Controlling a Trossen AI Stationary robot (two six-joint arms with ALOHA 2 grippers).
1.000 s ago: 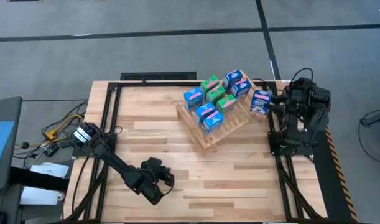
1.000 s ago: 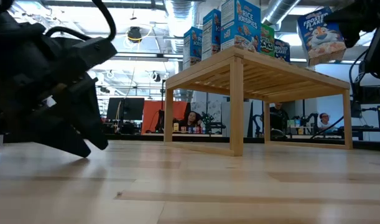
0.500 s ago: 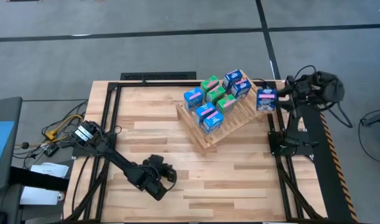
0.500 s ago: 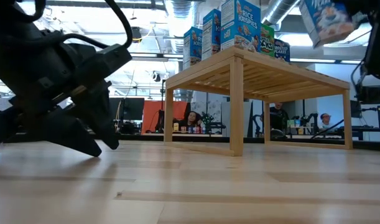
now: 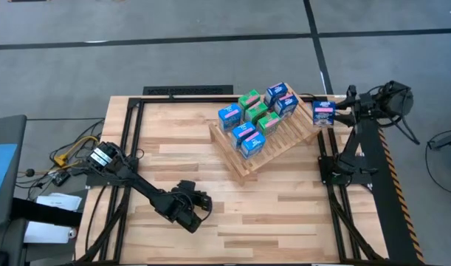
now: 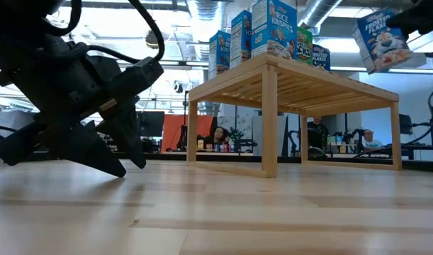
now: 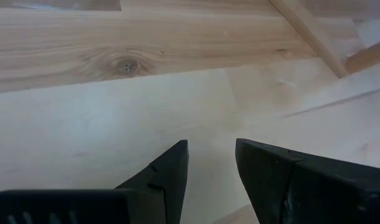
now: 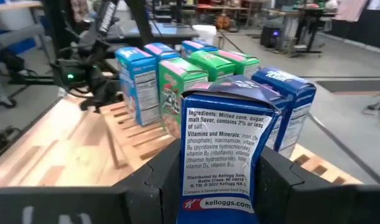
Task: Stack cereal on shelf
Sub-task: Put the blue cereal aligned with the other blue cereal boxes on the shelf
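Even, diffuse light fills the high view, and the table (image 5: 232,207) shows only soft, short shadows beneath the shelf (image 5: 263,144) and the arms. At table height the far room is bright, with ceiling lamps and windows glaring almost white, so the left arm (image 6: 67,92) reads as a near-black silhouette. The near planks there are blurred, out of focus. The left wrist view is pale and washed out, its wood grain soft. In the right wrist view the held cereal box (image 8: 227,149) is sharp while the far room looks smeared, perhaps through motion.
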